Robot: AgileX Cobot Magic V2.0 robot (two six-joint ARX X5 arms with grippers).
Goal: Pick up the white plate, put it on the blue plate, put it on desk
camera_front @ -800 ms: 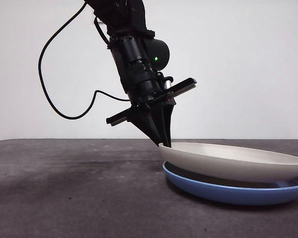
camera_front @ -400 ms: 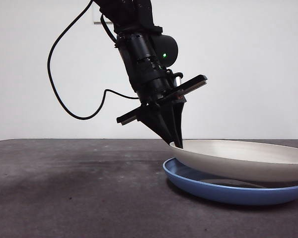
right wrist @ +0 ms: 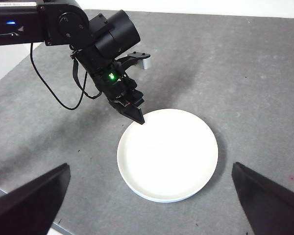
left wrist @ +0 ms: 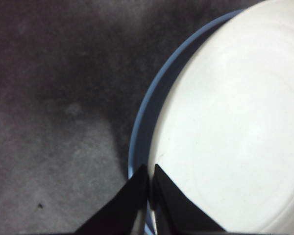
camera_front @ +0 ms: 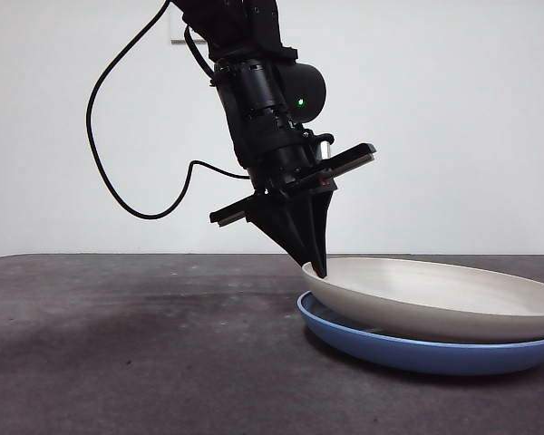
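The white plate (camera_front: 435, 294) lies on the blue plate (camera_front: 408, 349) on the desk (camera_front: 118, 344), at the right of the front view. My left gripper (camera_front: 319, 269) comes down from above and is shut on the white plate's left rim. In the left wrist view the jaws (left wrist: 149, 178) pinch the white plate's (left wrist: 225, 122) edge, and the blue plate's rim (left wrist: 147, 117) shows beside it. My right gripper (right wrist: 151, 166) is open and empty, high above both plates. Its view shows the white plate (right wrist: 169, 154) and the left gripper (right wrist: 139, 121).
The left arm's black cable (camera_front: 100, 154) loops in the air to the left of the arm. The desk's near corner edge (right wrist: 19, 198) shows in the right wrist view.
The left gripper kept hold of the white plate's rim and barely moved. The gap over the blue plate has closed and the white plate now rests in it.
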